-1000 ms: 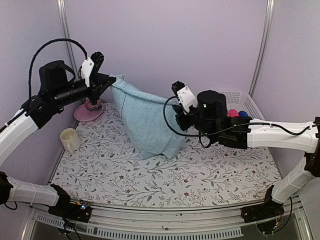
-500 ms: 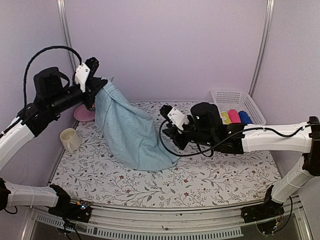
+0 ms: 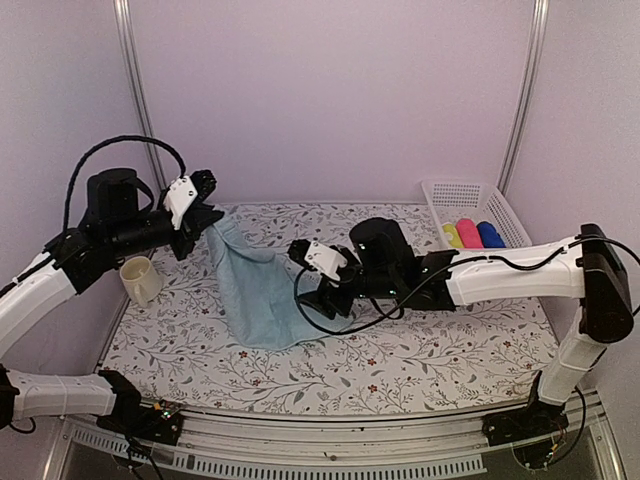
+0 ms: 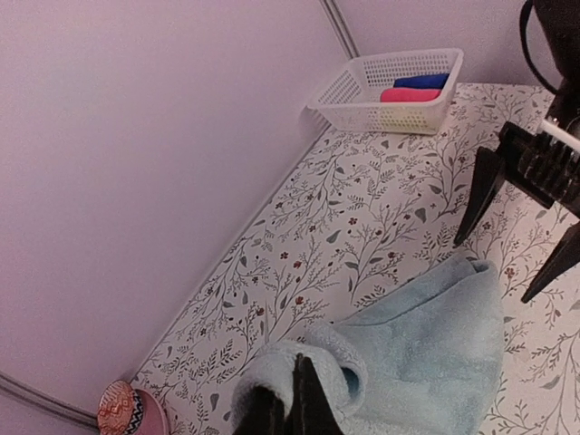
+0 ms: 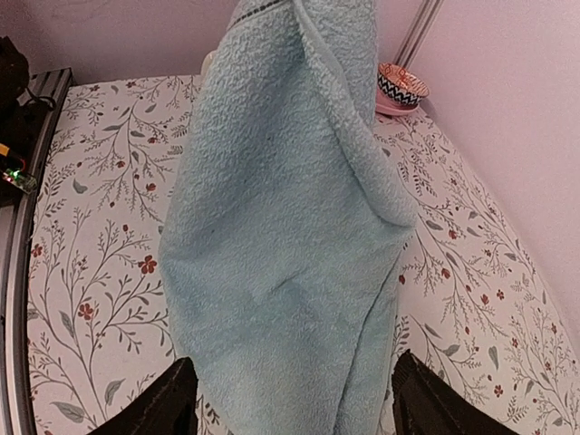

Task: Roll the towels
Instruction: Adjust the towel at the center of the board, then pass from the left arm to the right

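Draping from a raised corner down to the surface, the pale aqua terry-cloth towel (image 3: 255,295) is recorded left of centre on the floral-printed table cover (image 3: 420,350). With twelve o'clock taken as the far wall in the overhead view, its long axis runs from about eleven o'clock, where it is lifted, to about five o'clock, where its lower part lies bunched on the cover. It is not yet spread flat and no roll has been started.

The upper corner is pinched in the left gripper (image 3: 208,222), whose jaws are clamped tight on the cloth; this is confirmed in the left wrist view (image 4: 288,399).

The right gripper (image 3: 312,292) is noted at the three o'clock side of the lower end. Its jaws are spread wide and nothing is held. From the left wrist view its fingertips are seen just beside the cloth's edge, apart from it. In the right wrist view the towel (image 5: 272,227) hangs directly ahead, between the two fingers.

The right arm is judged the nearer to the free lower end, so a re-grip there is likely to fall to it.

A deep royal blue towel (image 3: 488,234), apparently rolled, is seen in the white plastic mesh basket (image 3: 470,192) at two o'clock, well apart.
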